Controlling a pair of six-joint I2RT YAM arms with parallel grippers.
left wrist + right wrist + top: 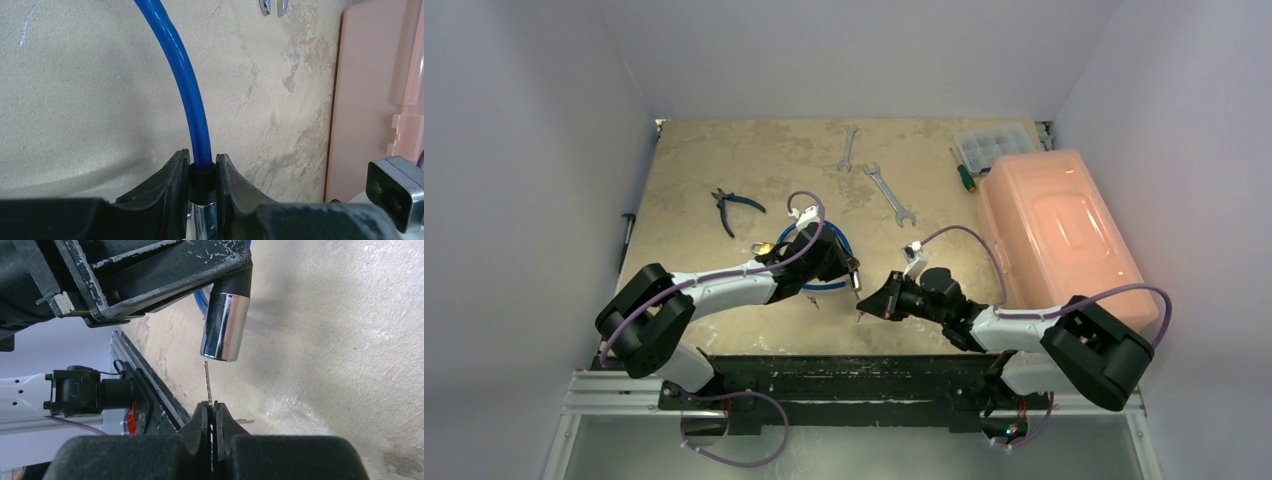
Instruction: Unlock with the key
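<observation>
My left gripper (202, 160) is shut on the black collar of a blue cable lock (185, 75), just above its chrome cylinder (202, 220). In the right wrist view the chrome cylinder (225, 325) hangs from the left fingers with its open end facing the key. My right gripper (212, 407) is shut on the key (206, 382), a thin silvery blade seen edge-on. Its tip stands a short gap below the cylinder's end, not touching. In the top view the left gripper (852, 272) and right gripper (864, 303) meet near the table's front middle.
A small brass padlock (764, 246) lies by the left wrist. Two wrenches (889, 193) and blue-handled pliers (732, 207) lie farther back. A pink case (1054, 235), a clear organizer (994, 145) and a screwdriver (964, 172) are at the right. A small loose metal piece (243, 421) lies on the table.
</observation>
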